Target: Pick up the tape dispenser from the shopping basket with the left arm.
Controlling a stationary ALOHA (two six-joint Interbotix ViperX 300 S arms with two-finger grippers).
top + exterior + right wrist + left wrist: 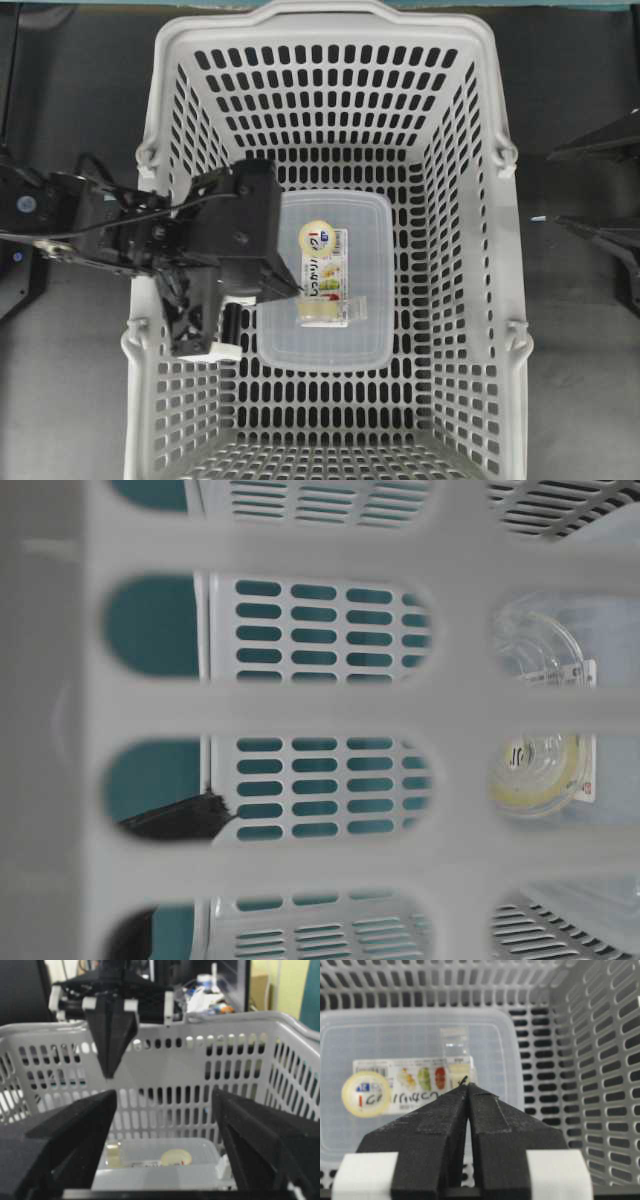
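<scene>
The shopping basket [330,60] fills most of the overhead view, its grey slotted walls rising around a perforated floor, and it stands on a dark table [70,400]. On the basket floor, roughly in the middle, lies a large clear plastic container [370,330] with rounded corners. My left arm [110,235] reaches in over the basket's left rim, and my left gripper [468,1087] hangs inside, above the left part of the container, with both fingers pressed together to a point and nothing between them. The tape dispenser [324,275] lies flat on top of the container, a separate cream tape roll [318,238] toward the far wall and the clear dispenser with its pale roll toward the near side. In my left wrist view the closed tip sits just over the dispenser's clear end [456,1047], but I cannot tell whether it touches. My right gripper [165,1110] waits outside the basket on the right, its fingers spread wide apart and empty. Through the basket's wall the table-level view shows the cream tape roll [535,770] face-on.
</scene>
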